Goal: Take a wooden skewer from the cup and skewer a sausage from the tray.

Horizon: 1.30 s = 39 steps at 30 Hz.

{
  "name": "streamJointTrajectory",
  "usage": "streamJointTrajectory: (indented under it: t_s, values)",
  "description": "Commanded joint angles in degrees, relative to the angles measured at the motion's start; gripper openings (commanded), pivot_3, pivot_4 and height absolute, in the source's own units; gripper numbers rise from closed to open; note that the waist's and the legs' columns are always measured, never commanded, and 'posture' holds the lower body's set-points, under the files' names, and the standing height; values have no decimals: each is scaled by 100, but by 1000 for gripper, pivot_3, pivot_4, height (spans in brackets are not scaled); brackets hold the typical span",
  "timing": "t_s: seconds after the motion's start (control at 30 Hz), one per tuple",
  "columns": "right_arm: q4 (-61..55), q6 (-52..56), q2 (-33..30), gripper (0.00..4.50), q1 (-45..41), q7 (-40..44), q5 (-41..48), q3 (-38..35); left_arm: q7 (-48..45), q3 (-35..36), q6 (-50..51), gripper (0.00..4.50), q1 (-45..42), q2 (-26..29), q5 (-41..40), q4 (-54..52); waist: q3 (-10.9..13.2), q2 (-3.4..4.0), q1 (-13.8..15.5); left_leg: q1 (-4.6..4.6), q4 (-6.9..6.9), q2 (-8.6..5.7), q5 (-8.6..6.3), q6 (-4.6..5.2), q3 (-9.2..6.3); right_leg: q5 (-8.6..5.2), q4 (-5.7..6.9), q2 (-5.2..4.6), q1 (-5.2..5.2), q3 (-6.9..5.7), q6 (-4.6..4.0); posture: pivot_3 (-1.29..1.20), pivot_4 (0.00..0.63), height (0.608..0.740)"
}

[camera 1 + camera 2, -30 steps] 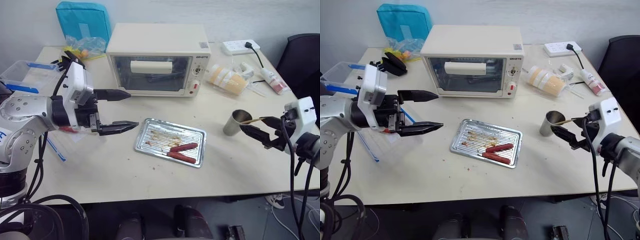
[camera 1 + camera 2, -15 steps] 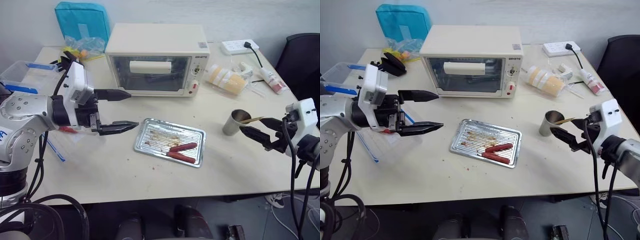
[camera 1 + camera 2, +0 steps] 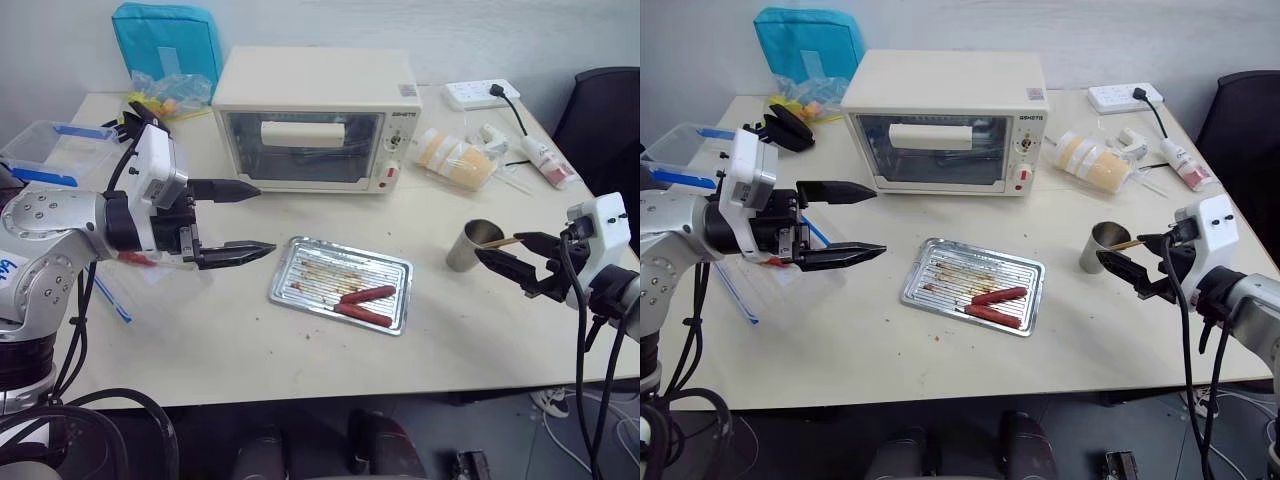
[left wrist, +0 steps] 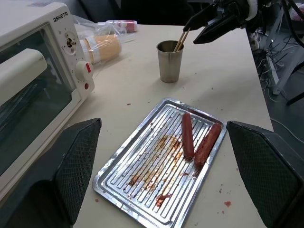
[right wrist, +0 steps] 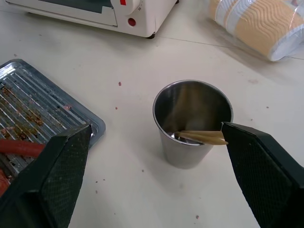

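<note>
A small steel cup stands on the table to the right of the tray, with thin wooden skewers leaning inside it. My right gripper hovers open just right of the cup, near the skewer ends that stick out; its fingers point toward the cup without touching it. The silver tray lies at the table's middle and holds two reddish-brown sausages side by side. Left of the tray, above the table, my left gripper is wide open and empty, pointing at the tray.
A cream toaster oven stands behind the tray. A wrapped cup stack and a power strip lie at the back right. A clear box with blue clips sits at the left edge, and a black chair is at the right.
</note>
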Motion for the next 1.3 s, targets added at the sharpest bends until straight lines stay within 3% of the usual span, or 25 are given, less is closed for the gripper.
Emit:
streamJointTrajectory:
  t_s: [0.03, 0.13, 0.37, 0.53, 0.63, 0.7, 1.13, 1.3]
  values:
    - [18, -201, 104, 4306, -137, -66, -56, 39, -8, 133, -88, 4499, -168, 60, 14, -73, 0, 0, -8, 0, 0, 0, 0, 0, 0, 0, 0, 0, 0, 0, 0, 0, 150, 740]
    - [36, -236, 166, 3577, -190, -95, -107, 93, -23, 123, -76, 4500, -208, 69, 10, -61, 0, 0, -9, 2, 0, 0, 0, 0, 0, 0, 2, 0, 0, 1, 0, 0, 150, 740]
    - [70, -353, 217, 1294, -187, -94, -271, 217, -59, 133, -53, 4500, -247, 91, 13, -47, 0, 0, -5, 0, 0, 0, 0, 0, 2, 0, 1, 0, 0, 0, 0, 0, 150, 740]
    - [173, -439, 253, 1294, -281, -96, -356, 301, -73, 125, -47, 4500, -286, 94, 25, -38, 0, 0, -15, 3, 0, 0, 0, 0, 10, 0, 2, 0, 0, 1, 0, 0, 150, 740]
    - [242, -482, 258, 694, -357, -91, -402, 375, -86, 118, -52, 4500, -318, 90, 35, -26, 0, 0, -12, 3, 0, 1, 0, 0, 11, 0, 3, 0, 0, 1, 0, 0, 150, 740]
    - [255, -513, 254, 54, -397, -90, -452, 427, -92, 117, -57, 4500, -328, 88, 43, -17, 0, 0, -9, 2, 1, 0, 0, 0, 12, 0, 3, 0, 0, 1, 0, 0, 150, 740]
    - [396, -390, -25, 18, -966, 37, -371, 418, -77, 42, -141, 4500, -307, -40, 135, -2, 0, 0, -12, 1, 0, 1, 0, 0, 27, 0, 2, 0, -1, 1, 0, 0, 150, 740]
    - [433, -212, -649, 18, -1243, 415, -375, 455, -101, -60, -262, 4500, -340, -147, 235, 94, 0, 0, -8, -1, 0, 1, 0, 0, 27, 0, 0, -1, -2, 0, 0, 0, 150, 740]
